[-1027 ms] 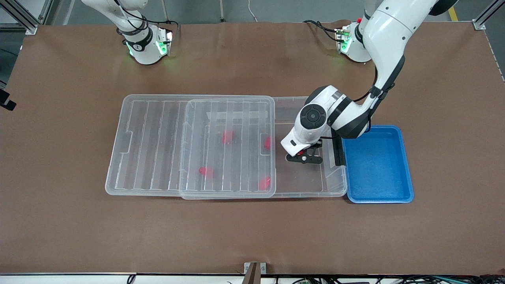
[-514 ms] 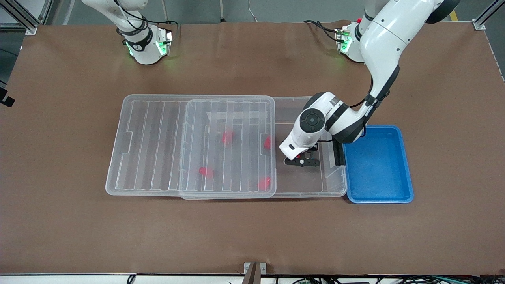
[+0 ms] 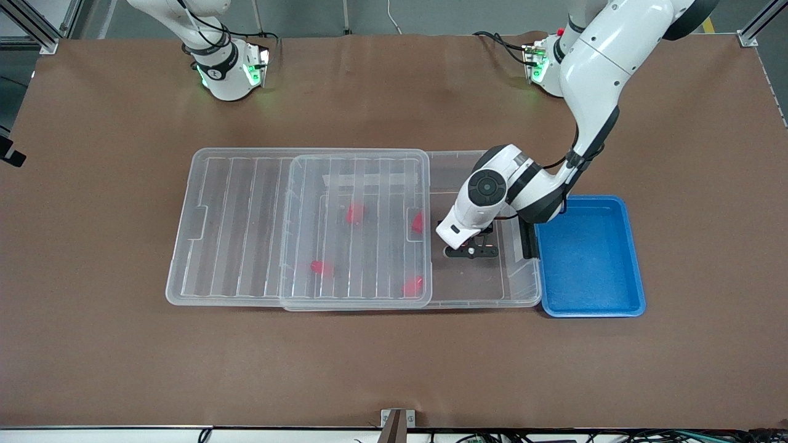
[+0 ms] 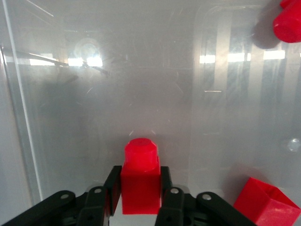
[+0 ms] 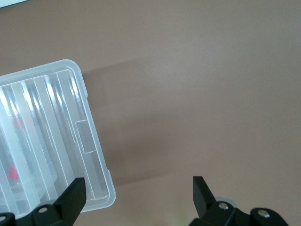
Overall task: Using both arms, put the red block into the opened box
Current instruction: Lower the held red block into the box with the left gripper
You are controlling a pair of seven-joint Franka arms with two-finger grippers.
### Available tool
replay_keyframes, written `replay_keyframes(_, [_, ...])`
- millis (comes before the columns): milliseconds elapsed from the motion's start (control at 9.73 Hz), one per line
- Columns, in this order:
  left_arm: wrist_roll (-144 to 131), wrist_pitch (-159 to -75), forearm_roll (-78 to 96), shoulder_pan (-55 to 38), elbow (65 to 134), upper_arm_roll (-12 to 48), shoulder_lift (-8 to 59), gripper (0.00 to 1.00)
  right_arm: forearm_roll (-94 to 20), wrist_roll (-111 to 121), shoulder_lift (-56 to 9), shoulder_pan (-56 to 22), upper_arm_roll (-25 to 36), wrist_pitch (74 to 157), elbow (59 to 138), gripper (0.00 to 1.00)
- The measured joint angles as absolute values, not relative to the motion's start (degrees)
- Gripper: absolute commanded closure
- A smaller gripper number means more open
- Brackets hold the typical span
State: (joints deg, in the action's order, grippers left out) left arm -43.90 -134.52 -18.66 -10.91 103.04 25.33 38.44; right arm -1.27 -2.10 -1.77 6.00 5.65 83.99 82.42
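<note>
Since a second ago the left arm's wrist has dropped lower into the uncovered end of the large clear plastic storage box (image 3: pixel 474 289), and the upper arm has swung slightly toward the frame's lower left; nothing else on the table has shifted.

Left gripper (image 3: pixel 471 250) sits at centre-right of the front view, down inside the box, between the ribbed clear lid (image 3: pixel 246 221) and the black latch bar (image 3: pixel 527 239); the left wrist view shows its black fingers (image 4: pixel 112 193) pressed against both flanks of a small bright red plastic block (image 4: pixel 141 181), stepped round end pointing away from the palm; block held just above or at the clear floor, contact with the floor not resolvable.

Lid lies slid toward the right arm's end, covering most of the box; four more red blocks (image 3: pixel 354 213) show blurred through it; two also appear at the edge of the left wrist view.

Solid blue rectangular tray (image 3: pixel 590 255) touches the latch end of the box, centre-right of the frame.

Right gripper (image 5: pixel 136 197): fingers spread wide, nothing between them, over bare brown table (image 3: pixel 394 369) beside the lid's corner; right arm waits, only its base visible at upper left of the front view.
</note>
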Motion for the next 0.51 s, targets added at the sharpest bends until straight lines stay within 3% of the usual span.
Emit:
replay_keyframes(308, [-43.92,-133.87,-18.66,-10.07,102.58,25.35,37.20,0.00,-1.29,-2.09,-1.77,6.00,5.66,84.00,82.49,0.00])
replay_keyframes(514, [-43.92,-129.71,-18.66,-9.47,101.28,25.40,32.71,0.00,-1.29,-2.09,-1.77,6.00,5.69,83.98,82.51,0.00])
